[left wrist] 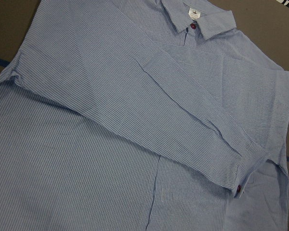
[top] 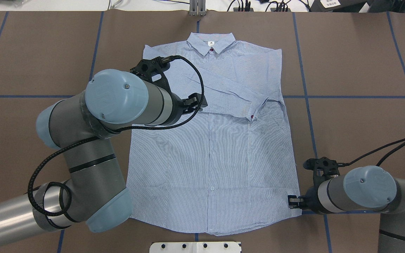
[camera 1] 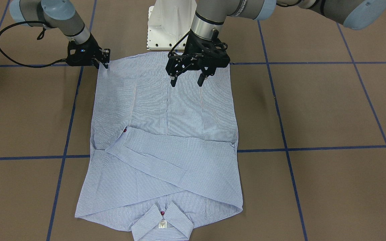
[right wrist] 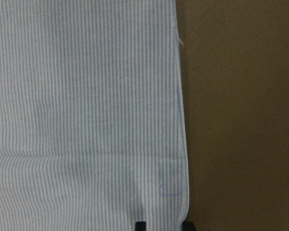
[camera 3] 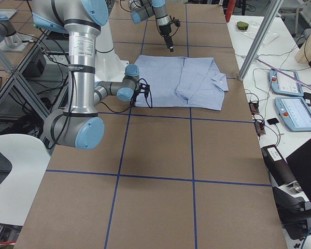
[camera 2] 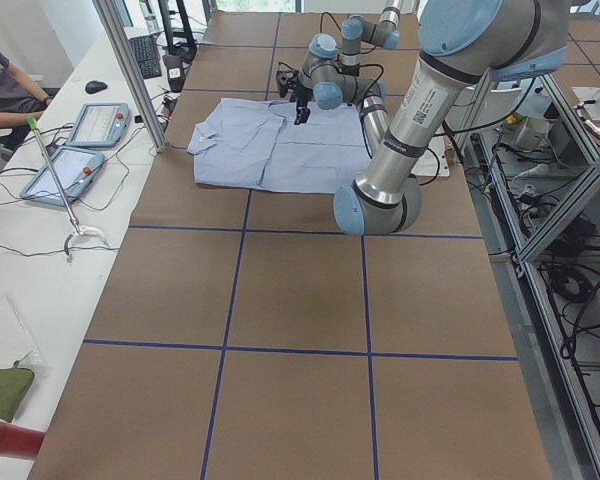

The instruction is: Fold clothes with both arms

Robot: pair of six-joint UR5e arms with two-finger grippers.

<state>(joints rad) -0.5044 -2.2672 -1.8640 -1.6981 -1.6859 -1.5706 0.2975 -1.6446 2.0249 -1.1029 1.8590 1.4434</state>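
Note:
The striped blue-and-white shirt (camera 1: 166, 140) lies flat, front up, collar (top: 210, 44) away from the robot. One sleeve is folded across the chest, and its cuff (top: 255, 109) shows a red button. My left gripper (camera 1: 186, 82) is open and empty, hovering above the shirt's lower body; it also shows in the overhead view (top: 196, 102). My right gripper (camera 1: 105, 65) is low at the shirt's hem corner (top: 295, 207). In the right wrist view its fingertips (right wrist: 140, 225) stand a little apart astride the side edge, with flat cloth between them.
The white pedestal base (camera 1: 166, 26) stands just behind the hem. Blue tape lines (camera 1: 313, 149) cross the brown table. A side desk with tablets (camera 2: 80, 140) and a seated person (camera 2: 5, 85) lie beyond the collar end.

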